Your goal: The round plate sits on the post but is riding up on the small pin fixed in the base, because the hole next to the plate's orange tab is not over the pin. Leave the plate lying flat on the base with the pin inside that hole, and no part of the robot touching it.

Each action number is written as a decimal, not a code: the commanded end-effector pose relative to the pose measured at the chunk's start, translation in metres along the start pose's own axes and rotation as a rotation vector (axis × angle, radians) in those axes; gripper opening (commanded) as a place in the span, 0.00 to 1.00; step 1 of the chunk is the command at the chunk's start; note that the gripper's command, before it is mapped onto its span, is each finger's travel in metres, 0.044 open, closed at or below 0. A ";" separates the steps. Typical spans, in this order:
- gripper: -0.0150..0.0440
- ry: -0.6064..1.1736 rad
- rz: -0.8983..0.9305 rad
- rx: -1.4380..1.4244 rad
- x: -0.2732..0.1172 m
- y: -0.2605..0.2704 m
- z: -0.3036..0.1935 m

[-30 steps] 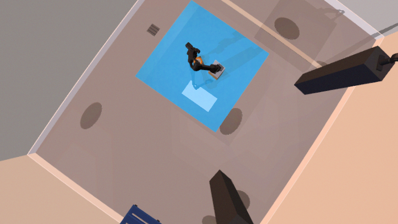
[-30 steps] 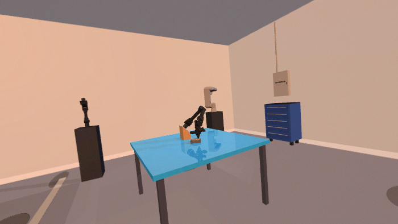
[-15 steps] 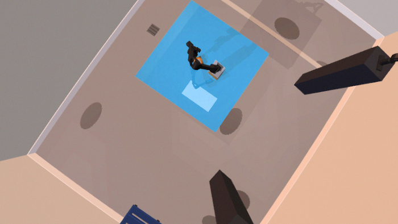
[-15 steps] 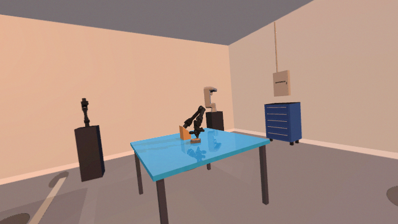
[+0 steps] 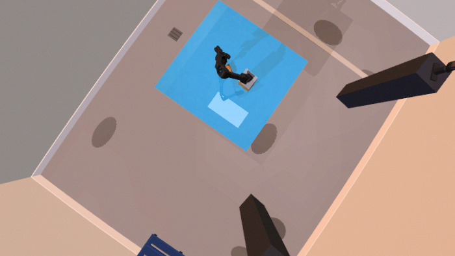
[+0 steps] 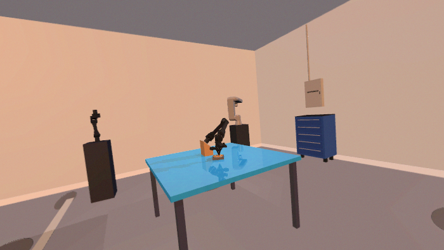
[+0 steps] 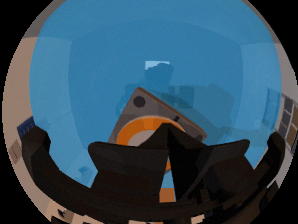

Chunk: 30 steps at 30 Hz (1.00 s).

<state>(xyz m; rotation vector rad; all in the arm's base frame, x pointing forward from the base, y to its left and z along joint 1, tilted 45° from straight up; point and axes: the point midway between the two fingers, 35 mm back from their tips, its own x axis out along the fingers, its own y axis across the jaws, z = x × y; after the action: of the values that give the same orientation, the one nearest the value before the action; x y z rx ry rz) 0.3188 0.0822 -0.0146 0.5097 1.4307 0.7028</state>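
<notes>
Empty, fully closed claw over the orange-ringed round plate, its tab direction hidden.
</notes>
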 end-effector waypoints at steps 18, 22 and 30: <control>0.25 -0.001 -0.002 0.005 -0.035 -0.004 -0.001; 0.25 -0.001 -0.002 0.005 -0.035 -0.004 -0.001; 0.25 -0.001 -0.002 0.005 -0.035 -0.004 -0.001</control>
<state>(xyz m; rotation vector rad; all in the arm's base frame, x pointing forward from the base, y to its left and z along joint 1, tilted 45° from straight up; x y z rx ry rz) 0.3189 0.0546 0.0072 0.5085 1.4304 0.6995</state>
